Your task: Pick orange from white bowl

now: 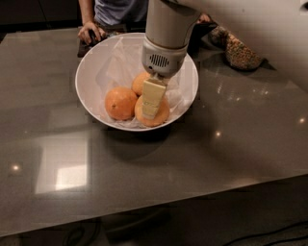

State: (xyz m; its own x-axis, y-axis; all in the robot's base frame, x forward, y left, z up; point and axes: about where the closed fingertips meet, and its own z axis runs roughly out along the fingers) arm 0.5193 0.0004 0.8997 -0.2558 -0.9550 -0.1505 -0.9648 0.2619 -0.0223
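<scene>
The bowl (pixel 89 77) stands on the table (pixel 216 158) near the middle of its far edge, lined with crumpled tissue (pixel 115 57). The orange (pixel 163 114) lies in the part of the bowl nearest the table's near edge, a little towards the right edge. The end effector (pixel 150 108) hangs straight down inside the bowl, its pale tip lying across the face of the orange and covering the fruit's middle, so only the orange's left and right flanks and lower rim show. The tip appears to touch the orange or sit just in front of it; the end effector is part open, but I cannot tell whether it has hold of the orange. A deeper-coloured fruit (pixel 120 102) sits just beside the orange on the side of the left edge, touching it or nearly so. A third fruit (pixel 140 82) lies behind both, towards the far edge, partly hidden by the grey wrist (pixel 161 60). The arm (pixel 168 19) rises out of the top of the view and hides part of the bowl's far rim. Near the far right corner a jar (pixel 238 50) of grainy contents shows dimly, its shape hard to make out. At the far edge a person (pixel 118 9) is cut off above the chest, one hand (pixel 89 32) on the table.
</scene>
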